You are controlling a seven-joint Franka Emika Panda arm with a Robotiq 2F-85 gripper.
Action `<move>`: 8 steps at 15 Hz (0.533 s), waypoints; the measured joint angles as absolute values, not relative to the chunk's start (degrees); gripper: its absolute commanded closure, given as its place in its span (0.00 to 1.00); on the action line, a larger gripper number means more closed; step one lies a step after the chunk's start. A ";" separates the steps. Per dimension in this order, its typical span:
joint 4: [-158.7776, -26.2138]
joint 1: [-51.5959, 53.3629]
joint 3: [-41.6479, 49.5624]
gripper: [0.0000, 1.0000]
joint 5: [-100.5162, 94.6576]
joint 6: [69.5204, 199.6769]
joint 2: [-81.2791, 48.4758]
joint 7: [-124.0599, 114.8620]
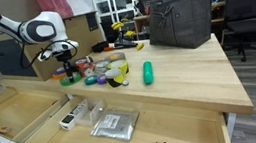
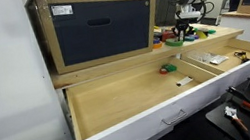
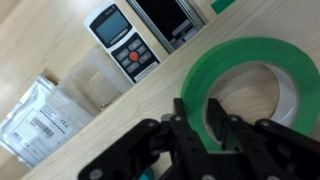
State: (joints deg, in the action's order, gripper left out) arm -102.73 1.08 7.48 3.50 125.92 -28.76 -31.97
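In the wrist view a green tape roll (image 3: 240, 52) lies flat between my black fingers (image 3: 186, 125). My gripper (image 3: 207, 118) is opening around the roll's rim, one finger inside the ring and one outside. Wooden table top shows through the ring. In both exterior views the gripper (image 1: 65, 58) (image 2: 187, 28) hangs over a cluster of tape rolls (image 1: 96, 74) at the table's edge, above the open drawer (image 1: 23, 111). The green roll is visible there.
Below, the drawer holds a white handheld meter (image 3: 125, 47), a second device (image 3: 170, 15) and a bagged leaflet (image 3: 40, 115). On the table lie a yellow-black tape roll (image 1: 116, 73), a green cylinder (image 1: 148, 73) and a dark basket (image 1: 179, 19). A large box (image 2: 98, 29) stands above another open drawer (image 2: 130, 100).
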 measured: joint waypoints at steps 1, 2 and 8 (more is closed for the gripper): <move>-102.47 1.21 7.48 0.30 3.50 126.30 -28.97 -31.97; -102.30 1.26 7.48 0.23 3.50 126.92 -29.16 -31.97; -103.07 1.14 7.78 0.00 3.23 132.90 -28.32 -31.22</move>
